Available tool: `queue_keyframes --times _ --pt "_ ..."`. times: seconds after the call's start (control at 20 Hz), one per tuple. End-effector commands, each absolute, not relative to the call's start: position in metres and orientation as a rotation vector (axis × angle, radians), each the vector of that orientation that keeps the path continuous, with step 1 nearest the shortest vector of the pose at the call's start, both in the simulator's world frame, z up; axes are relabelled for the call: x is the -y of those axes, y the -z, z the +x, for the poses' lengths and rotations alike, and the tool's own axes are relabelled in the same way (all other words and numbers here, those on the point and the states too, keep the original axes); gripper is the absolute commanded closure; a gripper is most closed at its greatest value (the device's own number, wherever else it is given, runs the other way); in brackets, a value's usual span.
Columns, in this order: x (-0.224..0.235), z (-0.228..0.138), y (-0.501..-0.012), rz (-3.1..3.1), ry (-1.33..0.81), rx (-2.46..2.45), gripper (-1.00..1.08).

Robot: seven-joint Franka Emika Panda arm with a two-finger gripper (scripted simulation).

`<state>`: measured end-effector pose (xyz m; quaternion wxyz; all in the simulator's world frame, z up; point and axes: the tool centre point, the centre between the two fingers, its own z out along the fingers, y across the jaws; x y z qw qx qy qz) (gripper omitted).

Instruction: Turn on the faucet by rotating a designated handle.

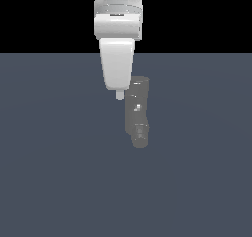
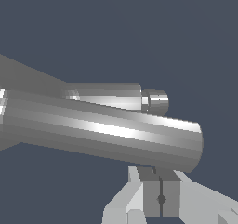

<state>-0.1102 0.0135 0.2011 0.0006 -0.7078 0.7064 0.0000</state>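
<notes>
near the centre of the exterior view, the faucet point(image 1: 137, 112) lies on the flat grey floor point(image 1: 49, 182) as a dark elongated body, with its rounded knobby end nearer the camera. the white robot arm point(image 1: 118, 29) descends from above and ends just at the exterior view's left of the faucet's far part. the gripper point(image 1: 119, 95) shows there as a single narrow white tip, which sits beside the faucet body; contact cannot be confirmed from this angle.

in the wrist view, the gripper point(image 2: 160, 197) is seen with its two fingers pressed together, a thin dark seam between them and nothing pinched. a large grey cylinder point(image 2: 107, 135) of the faucet crosses the picture directly beyond the fingertips, and a smaller stepped cylinder point(image 2: 118, 97) lies behind it. which of these parts is the handle cannot be told with certainty; no thin rod is clearly resolved in either view.

judgement: the closed fingers form one stiff pushing tip, which suits a sideways push better than a grasp. placement beside the body, not above it, suggests the approach step for a lateral push. rotation does not appear to have started. the next move calls for contact far from the rotation axis, so leverage is high. risk: the tip may slide off the rounded surface.
</notes>
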Motion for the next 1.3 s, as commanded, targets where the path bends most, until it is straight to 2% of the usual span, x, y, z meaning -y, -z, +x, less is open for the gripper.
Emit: queue_keyframes --times 0.0,0.75,0.8,0.85,1.25 --pt "0.004 -0.11 -0.201 -2.212 0.0 -2.229 1.08" --pt "0.091 -0.11 -0.202 -2.208 0.0 -2.235 1.08" --pt "0.091 -0.11 -0.202 -2.208 0.0 -2.235 1.08" --pt "0.073 -0.108 -0.201 -2.24 -0.001 -2.203 1.08" --pt "0.098 -0.086 -0.201 -2.231 -0.001 -2.212 1.08"
